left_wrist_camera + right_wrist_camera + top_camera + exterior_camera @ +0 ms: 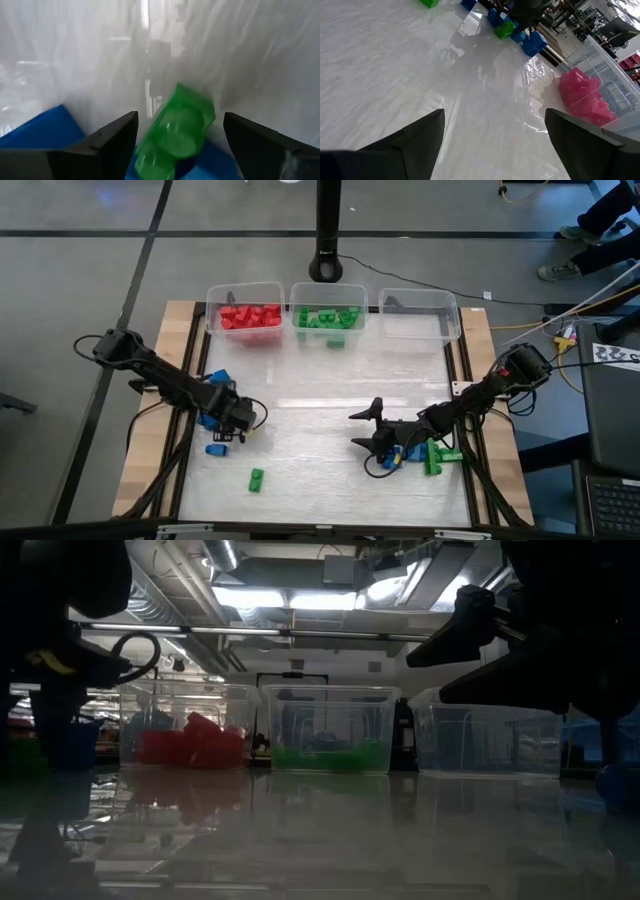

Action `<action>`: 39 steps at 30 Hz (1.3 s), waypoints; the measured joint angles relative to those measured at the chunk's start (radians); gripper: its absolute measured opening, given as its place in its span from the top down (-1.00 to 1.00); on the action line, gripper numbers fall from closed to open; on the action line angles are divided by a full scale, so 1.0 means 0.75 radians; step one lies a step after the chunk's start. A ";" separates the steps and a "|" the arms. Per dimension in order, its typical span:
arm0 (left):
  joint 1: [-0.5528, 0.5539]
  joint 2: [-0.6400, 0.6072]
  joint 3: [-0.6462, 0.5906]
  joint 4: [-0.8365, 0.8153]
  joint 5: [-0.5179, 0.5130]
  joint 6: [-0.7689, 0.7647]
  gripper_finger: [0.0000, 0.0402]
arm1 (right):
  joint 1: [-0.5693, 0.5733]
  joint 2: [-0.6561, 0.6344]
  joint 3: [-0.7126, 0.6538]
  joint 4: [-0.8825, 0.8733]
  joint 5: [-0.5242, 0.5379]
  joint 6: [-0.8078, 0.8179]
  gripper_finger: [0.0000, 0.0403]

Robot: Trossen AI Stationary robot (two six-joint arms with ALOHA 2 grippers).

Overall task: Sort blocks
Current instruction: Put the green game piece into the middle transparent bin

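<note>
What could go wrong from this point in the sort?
1. The left gripper stands open around a tilted green block lying on blue blocks; closing may squeeze it out or catch a blue one too.
2. The third bin looks empty, and a green block sits outside the middle bin, so stray drops seem possible.
3. The open right gripper waits near its own pile.
</note>
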 joint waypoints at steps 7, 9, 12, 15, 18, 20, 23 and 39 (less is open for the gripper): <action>0.000 0.001 -0.020 0.066 0.014 0.015 -0.12 | 0.000 0.000 0.000 0.000 0.001 0.000 -0.71; 0.000 0.001 -0.020 0.067 0.015 0.005 -0.01 | 0.000 0.000 0.000 0.000 0.001 0.000 -0.71; 0.000 0.001 -0.020 0.064 0.015 0.007 0.15 | 0.000 0.000 0.000 0.000 0.001 0.000 -0.71; 0.000 -0.001 -0.019 0.059 0.015 0.019 0.28 | 0.000 0.000 0.000 0.000 0.001 0.000 -0.71; 0.000 -0.002 -0.017 0.059 0.015 0.040 0.35 | 0.000 0.000 0.000 0.000 0.001 0.000 -0.71; 0.000 -0.002 -0.017 0.059 0.014 0.040 0.36 | 0.000 0.000 0.000 0.000 0.001 0.000 -0.71; 0.000 -0.002 -0.016 0.063 0.014 0.039 0.37 | 0.000 0.000 0.000 0.000 0.001 0.000 -0.71; 0.066 0.003 0.235 0.135 -0.051 0.161 0.38 | 0.000 0.000 0.000 0.000 0.001 0.000 -0.71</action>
